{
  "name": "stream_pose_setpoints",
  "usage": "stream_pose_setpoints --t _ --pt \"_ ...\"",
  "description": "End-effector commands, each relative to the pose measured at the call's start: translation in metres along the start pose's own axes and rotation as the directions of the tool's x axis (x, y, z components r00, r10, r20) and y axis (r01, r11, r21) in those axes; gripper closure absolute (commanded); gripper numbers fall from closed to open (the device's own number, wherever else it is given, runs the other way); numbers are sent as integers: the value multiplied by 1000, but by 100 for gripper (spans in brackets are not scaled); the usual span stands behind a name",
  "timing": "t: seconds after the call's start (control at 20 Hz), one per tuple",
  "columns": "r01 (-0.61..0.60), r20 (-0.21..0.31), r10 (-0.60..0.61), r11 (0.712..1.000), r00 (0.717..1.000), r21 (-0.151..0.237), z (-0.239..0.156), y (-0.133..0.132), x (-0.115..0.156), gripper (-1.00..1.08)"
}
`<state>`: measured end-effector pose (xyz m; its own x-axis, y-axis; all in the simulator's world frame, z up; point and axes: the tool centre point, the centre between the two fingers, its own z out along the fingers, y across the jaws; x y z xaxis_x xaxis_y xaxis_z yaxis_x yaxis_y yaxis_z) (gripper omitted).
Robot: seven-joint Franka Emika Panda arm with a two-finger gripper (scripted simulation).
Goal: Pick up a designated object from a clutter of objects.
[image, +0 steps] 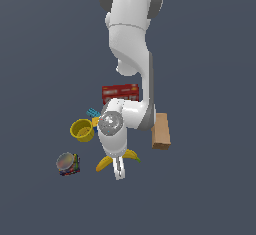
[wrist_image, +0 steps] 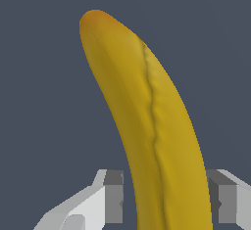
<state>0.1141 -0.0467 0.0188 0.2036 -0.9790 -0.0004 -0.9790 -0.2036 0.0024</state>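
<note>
The pincer [wrist_image: 166, 202] straddles the curved yellow banana [wrist_image: 147, 121], a finger on each side. Whether it grips, I cannot tell. A round yellow cup [image: 82, 130] sits left of centre.

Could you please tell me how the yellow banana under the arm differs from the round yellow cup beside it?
The curved yellow banana is long and solid; the round yellow cup is short, hollow and open at the top. The banana lies flat along the floor, while the cup stands upright. The banana sits between the two fingers of the claw, which flank it; the cup stands apart, toward the exterior view's left. Both are yellow.
</note>
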Motion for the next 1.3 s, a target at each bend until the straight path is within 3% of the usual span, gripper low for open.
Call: stream_pose_setpoints --t 0.0,0.55,1.25 --pt "1 0 -1 1000 1000 1 -2 0 -1 108" --pt "1 1 -1 1000 1000 1 -54 9 4 108" --pt "0 2 0 1000 1000 2 -212 36 19 108"
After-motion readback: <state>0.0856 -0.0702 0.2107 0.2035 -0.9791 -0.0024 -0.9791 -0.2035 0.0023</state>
